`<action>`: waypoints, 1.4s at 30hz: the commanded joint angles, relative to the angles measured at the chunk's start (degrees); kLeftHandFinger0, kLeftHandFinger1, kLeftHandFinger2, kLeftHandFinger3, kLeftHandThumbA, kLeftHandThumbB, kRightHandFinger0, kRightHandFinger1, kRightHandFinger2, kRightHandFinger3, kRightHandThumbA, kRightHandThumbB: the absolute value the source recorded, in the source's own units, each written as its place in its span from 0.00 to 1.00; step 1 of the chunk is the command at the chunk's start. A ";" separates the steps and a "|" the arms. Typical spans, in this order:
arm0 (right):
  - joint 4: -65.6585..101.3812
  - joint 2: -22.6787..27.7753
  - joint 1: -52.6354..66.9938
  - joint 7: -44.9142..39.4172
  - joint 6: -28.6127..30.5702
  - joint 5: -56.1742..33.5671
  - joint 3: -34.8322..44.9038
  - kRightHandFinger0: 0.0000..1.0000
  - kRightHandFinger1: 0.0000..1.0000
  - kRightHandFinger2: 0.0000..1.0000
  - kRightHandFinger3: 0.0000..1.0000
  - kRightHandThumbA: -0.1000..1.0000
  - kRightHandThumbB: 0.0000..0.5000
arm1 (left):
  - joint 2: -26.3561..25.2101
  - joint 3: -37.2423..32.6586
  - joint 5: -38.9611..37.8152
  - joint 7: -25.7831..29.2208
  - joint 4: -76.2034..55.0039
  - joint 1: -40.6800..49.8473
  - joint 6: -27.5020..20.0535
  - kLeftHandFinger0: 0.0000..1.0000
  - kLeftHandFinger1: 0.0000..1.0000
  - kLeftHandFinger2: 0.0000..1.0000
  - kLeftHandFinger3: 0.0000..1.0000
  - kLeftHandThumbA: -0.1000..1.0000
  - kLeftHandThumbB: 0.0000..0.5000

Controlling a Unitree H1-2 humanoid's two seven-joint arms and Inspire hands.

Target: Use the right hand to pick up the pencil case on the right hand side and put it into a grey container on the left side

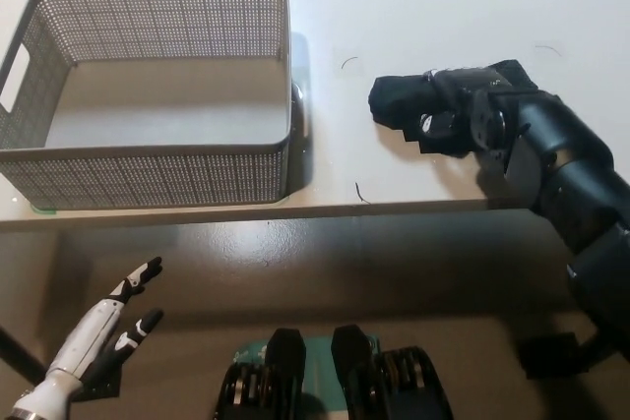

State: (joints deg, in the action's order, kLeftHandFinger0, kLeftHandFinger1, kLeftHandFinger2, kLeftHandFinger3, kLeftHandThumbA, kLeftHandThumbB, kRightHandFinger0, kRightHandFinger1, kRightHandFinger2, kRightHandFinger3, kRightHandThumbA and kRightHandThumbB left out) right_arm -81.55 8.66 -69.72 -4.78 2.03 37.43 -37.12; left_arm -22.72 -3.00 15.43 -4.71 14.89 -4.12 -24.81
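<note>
While my black right hand (463,115) wraps shut around the soft black pencil case (399,103) on the white table (413,7), I should lift clear before crossing to the grey perforated container (148,95).

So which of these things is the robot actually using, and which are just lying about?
In use:
- black pencil case, gripped by the black right hand
- grey container, standing empty on the left

Just there:
- white table
- white left hand, resting open below the table edge
</note>
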 commanded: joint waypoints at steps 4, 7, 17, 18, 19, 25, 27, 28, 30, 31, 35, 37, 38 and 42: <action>-0.55 -1.77 2.07 14.00 4.63 -0.71 1.36 0.21 0.35 0.45 0.55 0.00 0.51 | -1.99 0.29 -1.38 -0.13 -0.58 -1.35 -2.12 1.00 1.00 1.00 1.00 1.00 0.82; -0.50 -0.90 1.81 15.75 5.88 -1.78 2.72 0.29 0.41 0.51 0.63 0.00 0.57 | -2.18 0.28 -1.07 -0.08 -0.39 -1.53 -2.12 1.00 1.00 1.00 1.00 1.00 0.82; -0.38 0.27 0.74 18.83 8.29 -1.92 5.00 0.30 0.36 0.46 0.55 0.00 0.64 | -2.23 0.32 -1.40 0.09 -0.33 -1.56 -2.12 1.00 1.00 1.00 1.00 1.00 0.81; -0.33 0.46 0.69 19.58 8.98 -1.85 5.05 0.24 0.30 0.39 0.49 0.00 0.61 | -2.23 0.37 -1.31 0.10 -0.38 -1.53 -2.12 1.00 1.00 1.00 1.00 1.00 0.81; -0.24 0.72 0.66 20.62 9.86 -1.82 5.14 0.14 0.20 0.26 0.32 0.00 0.56 | -2.21 0.44 -1.05 0.15 -0.35 -1.51 -2.12 1.00 1.00 1.00 1.00 1.00 0.81; 0.65 1.02 -0.88 22.02 11.23 -7.00 11.68 0.00 0.12 0.58 0.35 0.00 0.41 | -2.27 0.56 -1.08 0.00 -0.49 -1.37 -2.12 1.00 1.00 1.00 1.00 1.00 0.81; 1.10 0.97 -1.92 22.31 10.52 -8.27 14.14 0.01 0.41 0.81 0.71 0.00 0.32 | -2.45 0.41 -0.84 0.32 -0.49 -1.41 -2.12 1.00 1.00 1.00 1.00 1.00 0.79; 1.79 1.15 -2.61 20.00 12.70 -12.02 18.15 0.01 0.45 0.80 0.87 0.00 0.23 | -2.36 0.42 -0.91 0.29 -0.37 -1.40 -2.12 1.00 1.00 1.00 1.00 1.00 0.79; 2.67 1.16 -3.34 18.34 14.12 -14.87 21.63 0.01 0.46 0.77 0.85 0.00 0.25 | -2.33 0.47 -0.99 0.27 -0.35 -1.28 -2.12 1.00 1.00 1.00 1.00 1.00 0.79; 3.85 0.93 -4.47 17.72 13.64 -16.93 24.69 0.04 0.49 0.79 0.84 0.00 0.28 | -2.31 0.50 -0.86 0.40 -0.39 -1.19 -2.12 1.00 1.00 1.00 1.00 1.00 0.80; 6.26 0.54 -6.04 16.24 14.26 -19.19 28.97 0.00 0.46 0.79 0.77 0.00 0.29 | -2.24 0.44 -1.52 0.20 -0.26 -1.12 -2.12 1.00 1.00 1.00 1.00 1.00 0.79; 7.91 0.12 -6.84 15.00 14.08 -20.31 30.95 0.00 0.39 0.79 0.78 0.00 0.28 | -2.36 0.19 -1.46 0.43 -0.08 -1.01 -2.12 1.00 1.00 1.00 1.00 1.00 0.79; 8.58 -0.05 -7.08 14.92 13.85 -20.38 31.41 0.00 0.33 0.75 0.78 0.00 0.29 | -2.34 0.21 -1.36 0.46 -0.04 -1.00 -2.12 1.00 1.00 1.00 1.00 1.00 0.79; 11.59 -1.35 -8.05 14.08 12.69 -21.22 33.37 0.00 0.35 0.80 0.76 0.00 0.30 | -2.23 0.55 -0.39 0.49 -0.21 -0.51 -2.12 1.00 1.00 1.00 1.00 1.00 0.81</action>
State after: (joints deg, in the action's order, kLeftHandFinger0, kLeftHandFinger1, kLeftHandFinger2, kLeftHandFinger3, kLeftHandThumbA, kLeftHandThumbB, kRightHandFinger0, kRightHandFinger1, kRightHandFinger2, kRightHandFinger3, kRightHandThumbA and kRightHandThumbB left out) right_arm -75.13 8.37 -70.10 11.56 11.90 22.29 -6.64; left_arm -22.99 -2.94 15.19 -4.71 15.14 -4.85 -24.82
